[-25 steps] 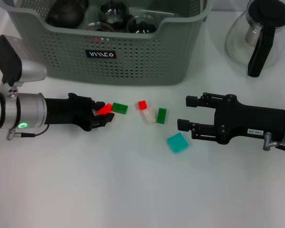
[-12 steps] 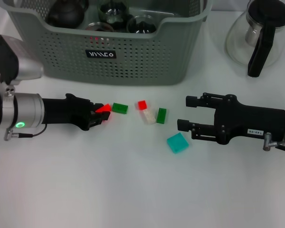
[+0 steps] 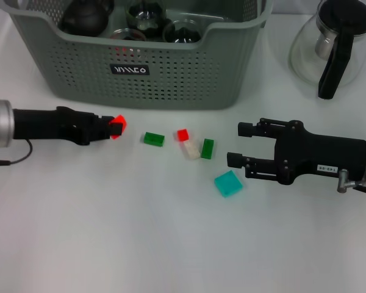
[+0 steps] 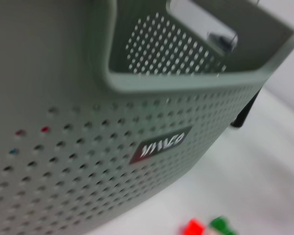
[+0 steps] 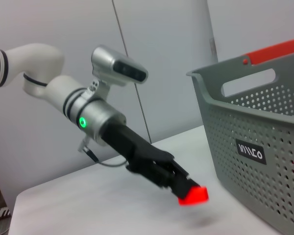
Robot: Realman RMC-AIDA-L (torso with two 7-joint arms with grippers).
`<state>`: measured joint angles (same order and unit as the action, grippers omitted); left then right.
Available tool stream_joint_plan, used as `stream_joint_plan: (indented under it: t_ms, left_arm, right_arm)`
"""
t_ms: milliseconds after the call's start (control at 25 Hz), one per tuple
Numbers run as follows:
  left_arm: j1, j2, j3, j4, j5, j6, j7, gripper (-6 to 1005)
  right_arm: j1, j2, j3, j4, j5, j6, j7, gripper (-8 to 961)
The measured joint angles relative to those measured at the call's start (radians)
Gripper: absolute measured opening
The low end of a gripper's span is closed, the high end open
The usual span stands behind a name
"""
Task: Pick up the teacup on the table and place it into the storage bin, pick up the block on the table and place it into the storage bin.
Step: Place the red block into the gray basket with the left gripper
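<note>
Your left gripper [image 3: 111,127] is clamped on the red block [image 3: 119,127], held above the table [image 3: 140,232] just before the storage bin [image 3: 171,73], which contains dark teaware. Your right gripper [image 3: 239,144] is held above the table, jaws spread and empty.

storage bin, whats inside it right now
Inside the grey-green perforated plastic storage bin, the head view shows a dark round teapot and at least two dark glass cups near the front wall. The wall and rim hide the bin floor, so any blocks inside cannot be seen.
</note>
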<state>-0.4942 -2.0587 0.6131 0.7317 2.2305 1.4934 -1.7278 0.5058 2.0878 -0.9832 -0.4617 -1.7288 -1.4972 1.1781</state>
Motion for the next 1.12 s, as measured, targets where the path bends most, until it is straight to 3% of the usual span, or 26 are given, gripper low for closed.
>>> stream_joint_plan:
  t_ms: [360,640,800,920,1120]
  left_arm:
    - [-0.092,0.072,-0.204,-0.005,-0.022,0.305,-0.173,294]
    - [-0.198,0.121,-0.236,-0.008,-0.135,0.427,-0.304,306]
    - [-0.26,0.135,-0.236,-0.008,-0.187,0.36,-0.352,312]
    - [-0.294,0.136,-0.205,-0.005,-0.184,0.212,-0.373,317]
    - [-0.307,0.136,-0.034,0.007,-0.18,-0.084,-0.409,326]
  right_arm:
    - [0.005,0.001,0.0,0.0,0.0,0.0,0.0,745]
    - [0.006,0.002,0.0,-0.002,0.0,0.0,-0.004,745]
    - [0.009,0.005,0.0,-0.002,0.0,0.003,-0.008,745]
    - [0.011,0.006,0.0,-0.002,-0.001,0.004,-0.009,746]
    - [0.011,0.007,0.0,-0.002,0.0,0.003,-0.009,746]
